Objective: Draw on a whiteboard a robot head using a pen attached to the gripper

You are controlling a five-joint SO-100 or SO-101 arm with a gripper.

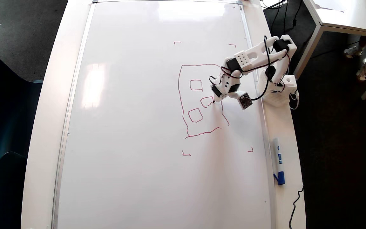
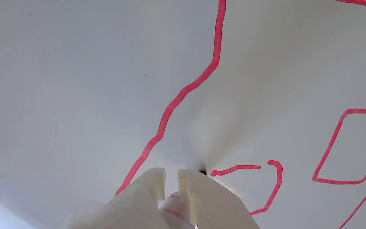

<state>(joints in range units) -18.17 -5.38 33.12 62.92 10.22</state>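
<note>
Whiteboard [image 1: 138, 127] w/ red robot head [image 1: 183, 105] on its right half in overhead view. Gripper [image 2: 171, 178] clamped on pen [image 2: 174, 206], tip touching board beside middle small square [image 1: 206, 101].

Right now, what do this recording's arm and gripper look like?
The arm is white 3D-printed plastic with black servos at the joints; one link has a dotted hole pattern. Black cables loop along it, plus a thin red wire. The gripper has two blocky cream-white fingers, and a small square module hangs beside it.
</note>
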